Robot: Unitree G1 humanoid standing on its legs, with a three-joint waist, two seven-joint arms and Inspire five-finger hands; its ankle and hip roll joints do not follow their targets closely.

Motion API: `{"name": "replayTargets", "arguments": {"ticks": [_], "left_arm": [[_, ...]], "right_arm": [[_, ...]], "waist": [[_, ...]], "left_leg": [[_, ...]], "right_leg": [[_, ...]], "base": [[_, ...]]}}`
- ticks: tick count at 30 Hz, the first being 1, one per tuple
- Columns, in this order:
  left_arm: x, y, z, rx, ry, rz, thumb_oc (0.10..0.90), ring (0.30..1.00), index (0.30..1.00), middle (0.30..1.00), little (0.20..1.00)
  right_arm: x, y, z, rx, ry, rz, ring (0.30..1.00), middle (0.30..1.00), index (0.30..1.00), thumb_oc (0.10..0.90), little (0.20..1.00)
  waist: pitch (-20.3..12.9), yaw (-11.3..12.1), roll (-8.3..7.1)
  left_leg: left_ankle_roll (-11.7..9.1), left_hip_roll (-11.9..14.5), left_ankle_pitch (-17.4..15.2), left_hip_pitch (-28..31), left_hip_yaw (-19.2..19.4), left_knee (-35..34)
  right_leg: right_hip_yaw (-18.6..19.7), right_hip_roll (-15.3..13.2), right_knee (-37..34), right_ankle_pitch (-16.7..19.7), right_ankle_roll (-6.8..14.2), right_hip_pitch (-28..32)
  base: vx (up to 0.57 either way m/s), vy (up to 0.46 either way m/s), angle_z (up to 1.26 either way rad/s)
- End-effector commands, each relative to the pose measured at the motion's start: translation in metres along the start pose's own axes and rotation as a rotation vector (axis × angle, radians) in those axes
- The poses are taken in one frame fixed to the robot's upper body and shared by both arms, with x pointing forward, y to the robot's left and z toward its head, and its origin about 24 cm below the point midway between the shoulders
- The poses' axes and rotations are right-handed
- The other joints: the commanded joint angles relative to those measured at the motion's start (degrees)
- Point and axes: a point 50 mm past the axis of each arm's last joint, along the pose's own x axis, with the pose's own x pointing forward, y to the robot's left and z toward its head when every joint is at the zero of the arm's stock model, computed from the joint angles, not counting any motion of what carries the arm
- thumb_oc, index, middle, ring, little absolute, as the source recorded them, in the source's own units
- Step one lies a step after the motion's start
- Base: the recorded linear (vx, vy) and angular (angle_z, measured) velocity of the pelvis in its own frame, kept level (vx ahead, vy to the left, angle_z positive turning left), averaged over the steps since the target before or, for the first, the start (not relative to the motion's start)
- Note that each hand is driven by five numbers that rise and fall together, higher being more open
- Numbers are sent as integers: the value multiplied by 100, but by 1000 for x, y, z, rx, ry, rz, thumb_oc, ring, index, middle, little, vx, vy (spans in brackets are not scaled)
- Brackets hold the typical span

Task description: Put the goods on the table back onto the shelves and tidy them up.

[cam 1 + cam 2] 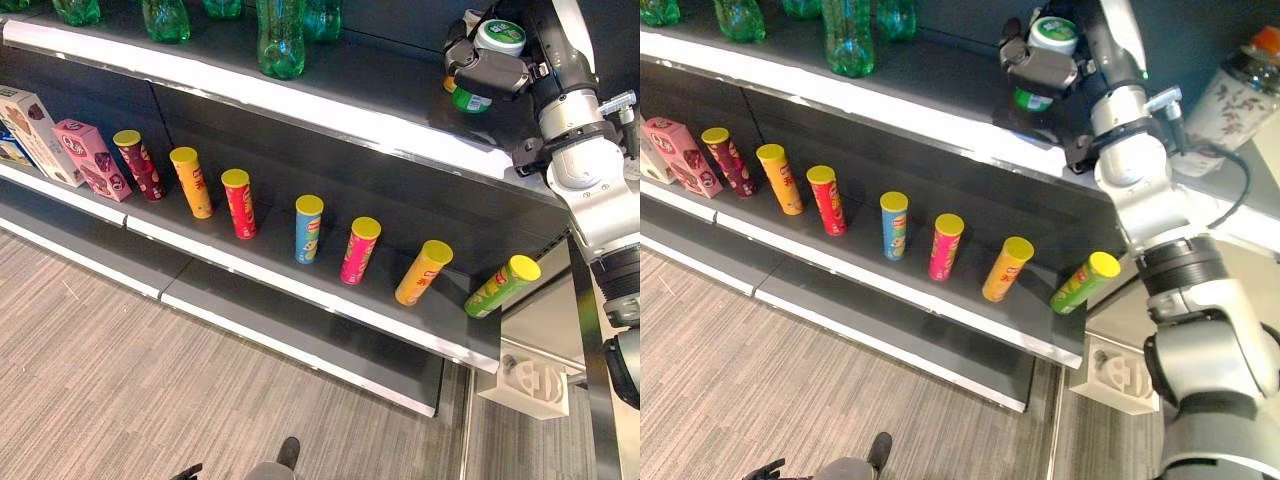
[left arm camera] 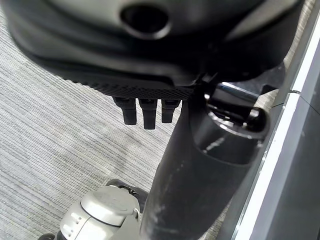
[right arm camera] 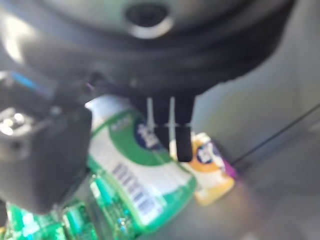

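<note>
My right hand (image 1: 492, 68) grips the green-labelled bottle (image 3: 140, 175) upright over the top shelf (image 1: 300, 110), orange-labelled bottle (image 3: 212, 172) just beyond.

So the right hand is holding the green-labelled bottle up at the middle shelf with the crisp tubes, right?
Not quite. The right hand does hold the green-labelled bottle, but at the top shelf, near the green bottles. The crisp tubes stand one shelf below. The left eye view shows this.

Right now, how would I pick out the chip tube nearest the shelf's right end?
Find the middle shelf with its row of yellow-lidded tubes. Follow the row to its right end: the last tube is green and leans farthest over, unlike its more upright neighbours.
</note>
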Motion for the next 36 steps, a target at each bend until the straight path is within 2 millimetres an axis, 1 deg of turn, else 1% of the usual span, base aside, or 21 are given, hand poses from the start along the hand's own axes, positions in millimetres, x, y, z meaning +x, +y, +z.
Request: {"name": "replayTargets", "arguments": {"ticks": [1,2,3,10,16,18,19,22,23,24,25,26,27,28,29,30,36], "left_arm": [[-1,18,-1,54,-8,33,800,900,900,900,900],[-1,18,-1,54,-6,32,800,900,900,900,900],[-1,18,-1,57,-6,30,800,900,900,900,900],[-1,17,-2,56,-6,30,800,900,900,900,900],[-1,17,-2,52,-5,30,800,900,900,900,900],[-1,16,-1,57,-4,28,800,900,900,900,900],[-1,17,-1,56,-5,32,800,900,900,900,900],[-1,17,-3,59,1,35,800,900,900,900,900],[-1,17,-3,59,2,34,800,900,900,900,900],[-1,17,-3,62,3,33,800,900,900,900,900],[-1,16,-3,63,5,32,800,900,900,900,900],[-1,16,-3,61,4,32,800,900,900,900,900],[-1,16,-4,59,6,34,800,900,900,900,900],[-1,16,-3,56,5,33,800,900,900,900,900],[-1,16,-3,54,4,33,800,900,900,900,900],[-1,15,-3,54,2,30,800,900,900,900,900],[-1,16,-2,50,3,31,800,900,900,900,900]], "right_arm": [[9,-12,43,39,-195,-29,300,300,300,400,300],[9,-11,44,41,-196,-23,300,300,300,400,300],[8,-10,43,44,-196,-15,300,300,300,400,300],[7,-2,45,68,-204,19,300,300,300,400,300],[7,3,40,76,-182,29,300,300,300,400,300],[7,4,37,75,-170,28,300,300,300,400,300],[7,4,36,70,-166,28,300,300,300,400,300],[7,2,32,59,-147,18,300,300,300,400,300],[8,2,32,60,-145,17,300,300,300,400,300],[7,1,31,62,-141,13,300,300,300,400,300],[7,0,30,61,-135,11,368,368,368,445,368],[8,0,30,60,-134,10,601,601,601,601,601],[8,1,30,63,-135,12,829,829,829,753,829],[8,2,30,68,-132,8,900,900,900,800,900],[8,3,30,70,-130,9,900,900,900,800,900],[9,2,29,68,-126,4,900,900,900,800,900],[9,2,29,74,-125,3,900,900,900,800,900]], "waist": [[-443,37,-39],[-441,34,-38],[-417,35,-24],[-393,16,-20],[-395,30,-20],[-386,31,-14],[-399,32,-25],[-376,49,-15],[-378,43,-16],[-360,44,2],[-364,41,5],[-366,42,8],[-384,38,-4],[-384,43,-1],[-384,44,0],[-373,38,9],[-374,28,-4]], "left_leg": [[-554,613,-421,93,274,-2],[-553,612,-422,95,279,-2],[-504,570,-307,44,286,-2],[-497,573,-307,53,315,-2],[-492,559,-304,44,320,-2],[-492,552,-297,30,309,-2],[-543,589,-416,88,306,-2],[-548,584,-416,79,294,-2],[-543,577,-409,71,287,-2],[-495,538,-294,17,284,-2],[-495,536,-295,20,285,-2],[-494,539,-296,18,286,-2],[-541,579,-412,74,285,-2],[-538,572,-415,75,287,-2],[-537,573,-417,79,288,-2],[-483,527,-303,23,282,-2],[-474,538,-322,55,321,-2]], "right_leg": [[-96,-307,71,28,234,87],[-93,-308,71,31,236,85],[-164,-346,71,150,216,34],[-150,-363,71,171,224,21],[-159,-368,71,185,233,22],[-175,-372,71,186,234,20],[-96,-335,71,66,257,71],[-139,-345,71,70,255,84],[-144,-351,71,77,259,81],[-222,-394,71,195,235,36],[-218,-398,71,197,235,38],[-221,-400,71,198,235,38],[-138,-362,71,81,259,85],[-130,-363,71,83,261,91],[-130,-362,71,83,260,93],[-206,-400,71,202,239,41],[-177,-394,71,206,238,33]], "base": [[0,0,0],[-81,60,-1],[-78,57,-1],[-14,10,-1],[0,0,0],[27,-23,0],[54,-46,0],[18,-15,0],[-64,56,4],[-70,59,1],[-70,58,1],[63,-43,1],[62,-44,2],[62,-47,3],[-72,57,-2],[-69,58,-3],[-13,10,1]]}}
